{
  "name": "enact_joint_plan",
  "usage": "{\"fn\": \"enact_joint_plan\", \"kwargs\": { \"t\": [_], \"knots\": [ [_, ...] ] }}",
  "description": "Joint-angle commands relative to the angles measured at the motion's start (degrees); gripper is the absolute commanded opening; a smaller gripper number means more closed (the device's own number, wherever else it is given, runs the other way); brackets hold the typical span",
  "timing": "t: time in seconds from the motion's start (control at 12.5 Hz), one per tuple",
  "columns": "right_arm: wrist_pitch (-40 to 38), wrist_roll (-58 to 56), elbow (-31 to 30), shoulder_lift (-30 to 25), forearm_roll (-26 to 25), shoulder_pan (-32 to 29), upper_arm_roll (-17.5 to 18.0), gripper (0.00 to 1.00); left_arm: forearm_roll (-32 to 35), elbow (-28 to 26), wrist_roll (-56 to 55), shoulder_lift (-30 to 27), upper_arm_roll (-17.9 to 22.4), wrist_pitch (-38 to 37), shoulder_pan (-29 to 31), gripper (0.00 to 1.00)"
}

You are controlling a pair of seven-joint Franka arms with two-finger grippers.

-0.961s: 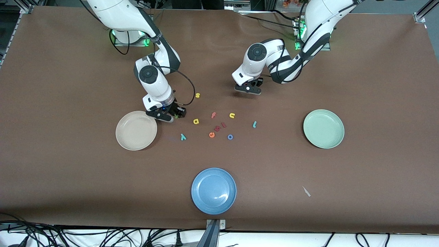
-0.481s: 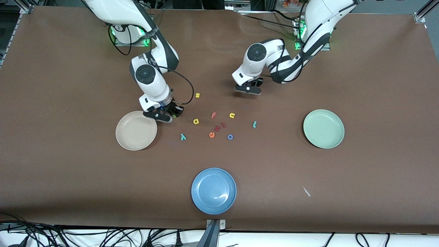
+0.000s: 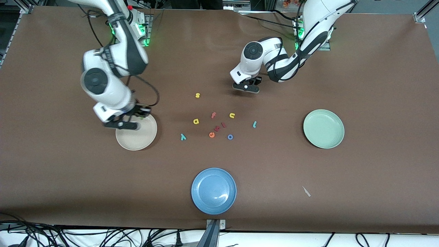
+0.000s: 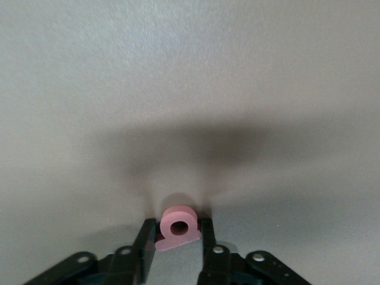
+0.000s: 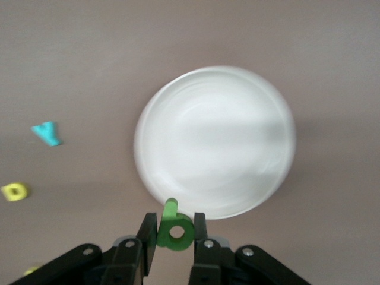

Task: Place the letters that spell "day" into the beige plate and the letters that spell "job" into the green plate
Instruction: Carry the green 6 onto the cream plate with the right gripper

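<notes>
Counter (image 3: 377, 85) surface is covered in brown sheeting, on which three round plates are set: the beige plate (image 3: 140, 139) toward the right arm's end, the green plate (image 3: 323, 128) toward the left arm's end, and a blue plate (image 3: 213, 190) nearest the front camera. The right gripper (image 3: 137, 118) is positioned over the rim of the beige plate, and its jaws are clamped on the dark green "d" (image 5: 173, 228), which is held above the plate's edge. The left gripper (image 3: 247, 85) is lowered to the counter near the arms' bases, and its jaws are seated against both sides of the pinkish-red "b" (image 4: 177, 225); whether that letter rests on the counter cannot be told. Loose letters are scattered on the counter between the beige and green plates: the yellow "a" (image 3: 196, 121), the teal "y" (image 3: 183, 137), the teal "j" (image 3: 254, 124), the blue "o" (image 3: 230, 137), a red "f" (image 3: 213, 115), an orange "e" (image 3: 211, 134), a yellow "u" (image 3: 232, 115) and a yellow "s" (image 3: 197, 95). None of these letters lies in a plate.
</notes>
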Motion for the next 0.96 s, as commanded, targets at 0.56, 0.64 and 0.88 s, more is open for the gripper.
{"fn": "enact_joint_plan", "kwargs": {
  "t": [0.56,0.64,0.88],
  "knots": [
    [0.1,-10.1,2.1,3.3,5.1,-1.1,-3.9,0.48,1.6,4.1,0.7,-2.4,-0.2,-3.5,3.3,0.16],
    [0.1,-10.1,2.1,3.3,5.1,-1.0,-3.9,0.61,1.2,6.3,1.8,-2.5,-1.3,-5.8,4.8,0.16],
    [0.2,-7.7,2.3,3.5,5.9,-0.2,-3.7,0.68,0.8,10.6,9.6,-2.4,-5.7,-11.8,15.9,0.16]
  ]
}}
